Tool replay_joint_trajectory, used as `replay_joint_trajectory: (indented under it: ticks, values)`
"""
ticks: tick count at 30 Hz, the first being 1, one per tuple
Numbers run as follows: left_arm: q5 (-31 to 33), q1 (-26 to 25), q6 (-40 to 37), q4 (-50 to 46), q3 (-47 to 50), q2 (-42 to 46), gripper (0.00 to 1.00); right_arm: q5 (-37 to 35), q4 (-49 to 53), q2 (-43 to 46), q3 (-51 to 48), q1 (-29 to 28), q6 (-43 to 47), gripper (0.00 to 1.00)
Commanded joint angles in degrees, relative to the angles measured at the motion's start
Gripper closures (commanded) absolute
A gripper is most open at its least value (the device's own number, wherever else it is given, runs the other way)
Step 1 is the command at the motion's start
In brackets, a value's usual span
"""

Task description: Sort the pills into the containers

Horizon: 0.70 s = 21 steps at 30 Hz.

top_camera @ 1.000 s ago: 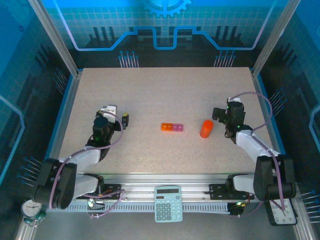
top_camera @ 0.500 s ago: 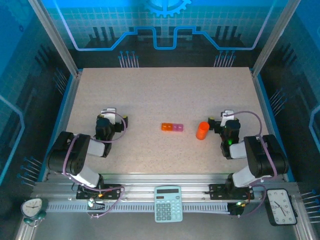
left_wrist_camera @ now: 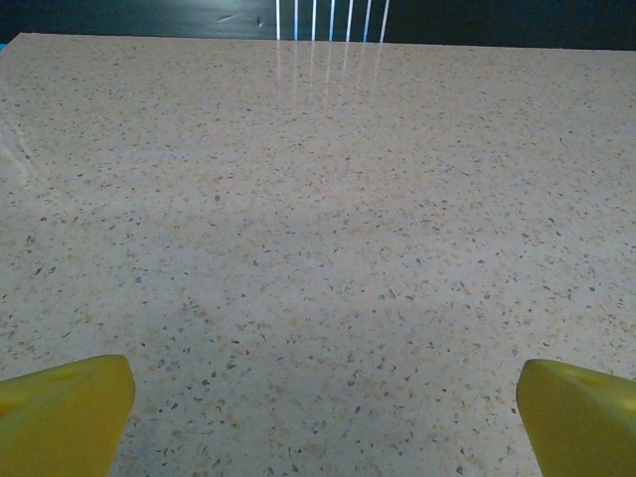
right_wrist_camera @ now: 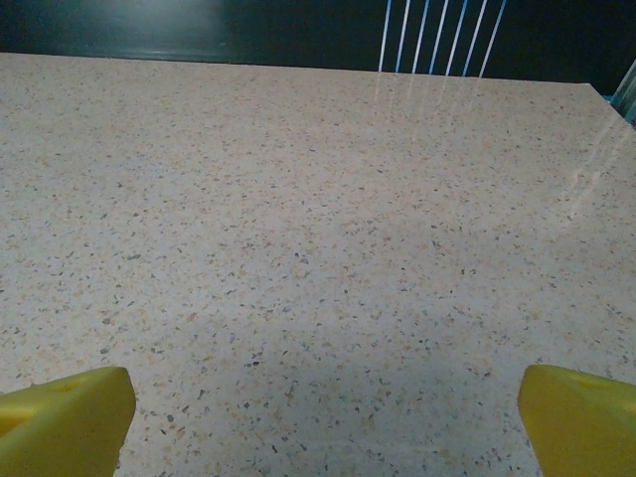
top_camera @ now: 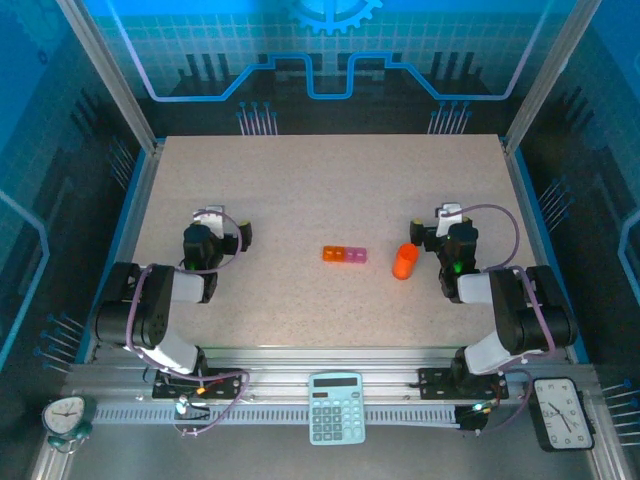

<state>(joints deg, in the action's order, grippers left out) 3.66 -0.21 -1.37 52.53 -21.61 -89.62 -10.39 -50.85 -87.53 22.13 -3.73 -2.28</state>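
Note:
The containers (top_camera: pixel 344 254), a short strip of orange and pink compartments, lie at the table's middle. The pills are hidden from view. My left gripper (top_camera: pixel 215 232) rests low over the table, well left of the strip. In the left wrist view it (left_wrist_camera: pixel 323 417) is open, its yellow fingertips (left_wrist_camera: pixel 60 412) far apart over bare speckled table. My right gripper (top_camera: pixel 440 232) sits just right of an orange cylindrical bottle (top_camera: pixel 404 261). It (right_wrist_camera: pixel 323 417) is open too, with nothing between its yellow fingertips (right_wrist_camera: pixel 65 417).
The speckled table (top_camera: pixel 320 180) has raised rails on its left and right sides. A calculator (top_camera: pixel 336 407) lies on the front rail between the arm bases. Small clocks stand at the near left (top_camera: pixel 62 417) and near right (top_camera: pixel 565 412).
Both arms have shifted their elbows forward, and both grippers stay wide open. The right gripper moved in beside the orange bottle, which now stands slightly further left.

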Motion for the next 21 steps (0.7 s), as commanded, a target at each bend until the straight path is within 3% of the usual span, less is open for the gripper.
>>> replay_joint_trajectory:
  ticks: [1,7,21]
  values:
    - [-1.3,0.3,1.1,-0.3,-0.6,0.7,0.01,0.1,-0.6,-0.4,0.1,-0.4,1.1,0.0]
    - [0.2,0.0,1.0,-0.1,-0.5,0.7,0.01,-4.0,-1.6,-0.5,-0.2,-1.7,1.4,0.0]
    - [0.5,-0.2,0.9,0.1,-0.5,0.7,0.01,-3.6,-0.9,-0.5,0.1,-1.6,1.2,0.0]
